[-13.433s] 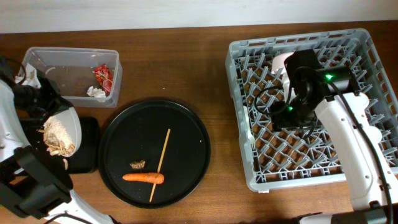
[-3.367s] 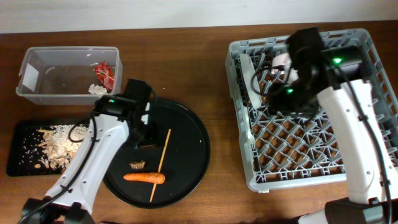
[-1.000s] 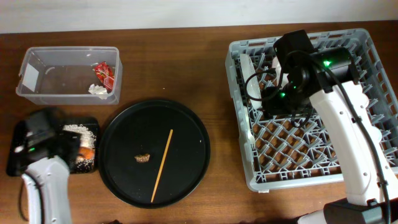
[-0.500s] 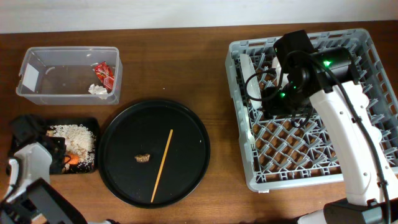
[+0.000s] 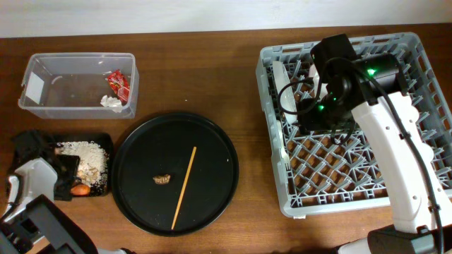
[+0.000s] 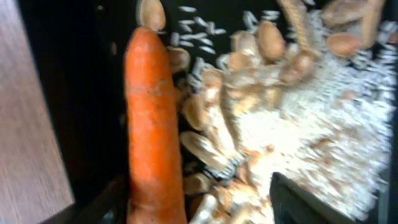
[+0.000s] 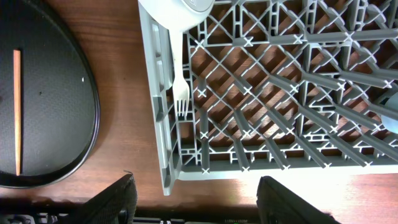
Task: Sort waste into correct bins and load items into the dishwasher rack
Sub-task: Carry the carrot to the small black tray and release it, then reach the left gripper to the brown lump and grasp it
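Left arm (image 5: 28,176): low over flat black rectangular tray (image 5: 88,137); jaws wide, orange carrot (image 6: 152,124) lying loose between them. Right arm (image 5: 381,134): reaching across large grey plastic rack (image 5: 353,180); jaws wide, holding nothing.

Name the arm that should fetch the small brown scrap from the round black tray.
Left. The left gripper hangs open over the orange carrot in the flat black rectangular tray, right beside the round black tray holding the small brown scrap. The right gripper sits far off, over the grey plastic rack.
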Motion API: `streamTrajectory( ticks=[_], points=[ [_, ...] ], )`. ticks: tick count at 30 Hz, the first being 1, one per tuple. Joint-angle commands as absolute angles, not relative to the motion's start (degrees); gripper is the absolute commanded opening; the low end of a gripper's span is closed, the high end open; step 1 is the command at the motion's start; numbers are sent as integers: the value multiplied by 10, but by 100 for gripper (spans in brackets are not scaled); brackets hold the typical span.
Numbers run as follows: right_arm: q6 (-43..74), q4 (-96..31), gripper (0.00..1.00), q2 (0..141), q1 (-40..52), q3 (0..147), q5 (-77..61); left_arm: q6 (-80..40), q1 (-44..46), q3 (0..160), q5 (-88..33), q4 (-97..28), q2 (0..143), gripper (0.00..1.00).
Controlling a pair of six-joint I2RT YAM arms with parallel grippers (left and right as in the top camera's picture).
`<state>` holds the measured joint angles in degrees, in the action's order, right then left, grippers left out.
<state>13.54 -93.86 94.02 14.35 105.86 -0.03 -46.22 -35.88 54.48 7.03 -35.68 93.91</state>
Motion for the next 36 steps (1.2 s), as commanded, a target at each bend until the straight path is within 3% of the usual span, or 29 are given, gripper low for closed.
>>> streamTrajectory(
  ticks=[1, 6, 11, 18, 31, 34, 36],
  points=[
    [139, -939, 65, 931, 141, 1060, 7, -404, -358, 586, -36, -361, 892, 83],
    [139, -938, 65, 931, 141, 1060, 7, -387, -303, 593, -93, -397, 839, 85],
    [139, -938, 65, 931, 141, 1060, 7, -387, -169, 587, -92, -465, 834, 87],
    [139, -940, 65, 931, 141, 1060, 7, -465, -19, 535, -86, -462, 837, 93],
    [139, -941, 65, 931, 141, 1060, 7, -499, 14, 490, -90, -435, 920, 94],
    [139, -941, 65, 931, 141, 1060, 7, -499, 14, 490, -98, -435, 948, 89],
    [139, -941, 65, 931, 141, 1060, 7, -499, 14, 490, -99, -435, 964, 78]
  ],
)
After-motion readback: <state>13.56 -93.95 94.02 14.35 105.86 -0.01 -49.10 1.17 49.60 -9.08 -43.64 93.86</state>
